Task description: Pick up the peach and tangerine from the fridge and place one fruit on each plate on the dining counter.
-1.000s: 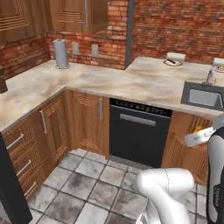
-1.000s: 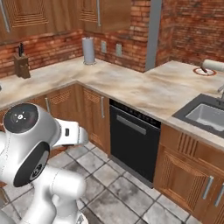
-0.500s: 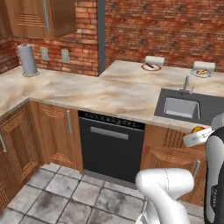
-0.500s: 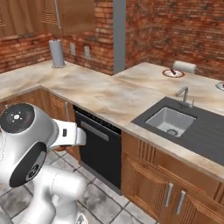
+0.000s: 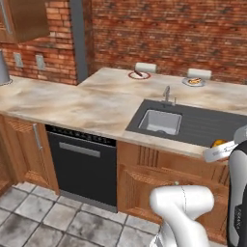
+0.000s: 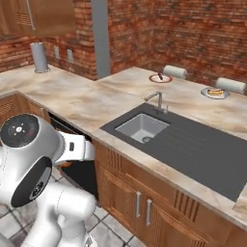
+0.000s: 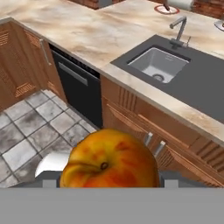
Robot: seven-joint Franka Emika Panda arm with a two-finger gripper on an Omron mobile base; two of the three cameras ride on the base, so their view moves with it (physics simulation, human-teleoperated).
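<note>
The pincer (image 7: 107,186) is clamped on the round orange-red peach (image 7: 109,159), which sits low in the hand view over the grey tiled floor (image 7: 30,131), in front of the wooden cabinet doors (image 7: 144,131). In the left base view a sliver of the peach (image 5: 219,143) shows beside the white arm, at the near edge of the long beige marbled stone desk (image 5: 72,103). A dark inset sink (image 5: 161,121) with a silver tap (image 5: 167,93) lies near that near edge. Two small round plates stand by the far edge, well apart: one (image 5: 139,75) behind the tap, the other (image 5: 194,82) further right, bearing a reddish-brown bit of food. A black dishwasher front (image 5: 82,166) sits under the desk, left of the sink.
</note>
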